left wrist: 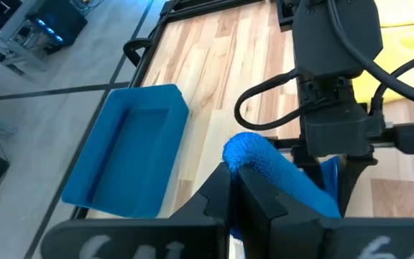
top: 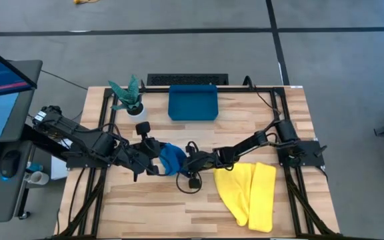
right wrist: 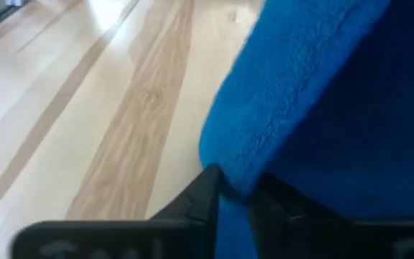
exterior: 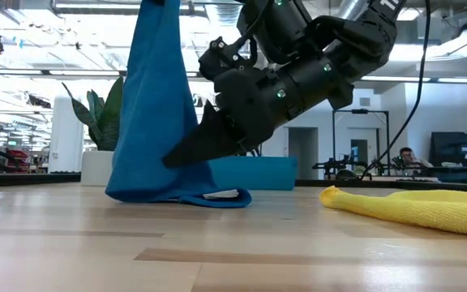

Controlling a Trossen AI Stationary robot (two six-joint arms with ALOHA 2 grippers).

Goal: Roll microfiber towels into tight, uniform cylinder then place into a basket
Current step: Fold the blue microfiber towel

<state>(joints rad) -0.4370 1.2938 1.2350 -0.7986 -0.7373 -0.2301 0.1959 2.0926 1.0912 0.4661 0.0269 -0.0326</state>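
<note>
The blue microfiber towel (exterior: 148, 105) hangs upright at the table's middle, and its lower end (exterior: 217, 198) lies folded on the wood. My left gripper (left wrist: 233, 173) is shut on its top, above the low view's frame. From the right, my right gripper (exterior: 173, 160) slants down to the towel's side edge, close above the table, and is closing on it. Near the front right edge, the yellow towel (top: 249, 193) lies loosely folded. At the far middle stands the teal basket (top: 193, 102). My left gripper pinches the towel's top between its two fingers, with a bunched fold (left wrist: 254, 152) bulging out past the fingertips. The towel hangs below the hold, its lower end on the table. My right gripper is closing on the towel's hanging side edge (right wrist: 239, 169) between its two fingers. It comes from the table's right, slanting down. That edge sits low, just above the table.
A small potted plant (top: 129, 99) stands left of the basket at the far side. Black frame rails (top: 280, 127) run along the table's right and far edges. Bare wood (top: 165, 213) lies in front of the towels.
</note>
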